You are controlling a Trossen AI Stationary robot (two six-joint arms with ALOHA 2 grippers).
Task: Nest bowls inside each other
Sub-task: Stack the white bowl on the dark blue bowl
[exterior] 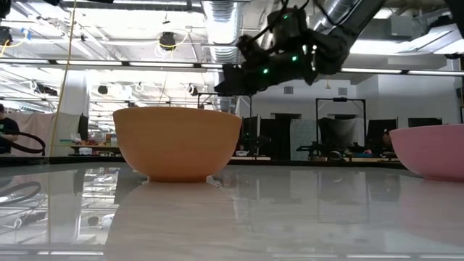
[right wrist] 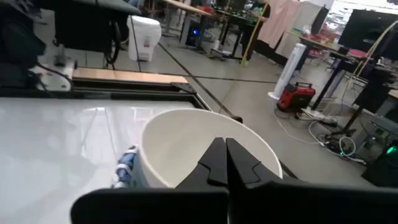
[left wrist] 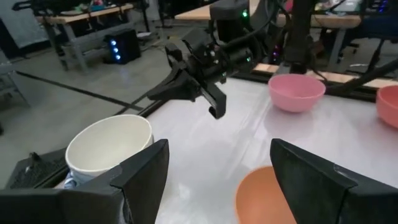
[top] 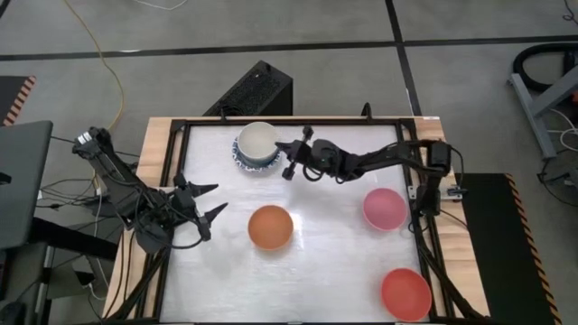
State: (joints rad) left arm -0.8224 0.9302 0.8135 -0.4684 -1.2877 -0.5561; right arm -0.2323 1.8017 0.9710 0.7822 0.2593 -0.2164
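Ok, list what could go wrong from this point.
1. The right gripper is shut and close beside the cream bowl, which sits in a blue-patterned bowl near the table's far edge. A sideways move could knock the stack.
2. Shut fingers cannot take a rim; they must open first.
3. The left gripper waits open near the orange bowl; both arms reaching for it could collide.

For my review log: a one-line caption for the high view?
Right gripper, fingers shut, beside the cream bowl stacked on a blue-rimmed bowl; left gripper open, waiting near orange bowl.
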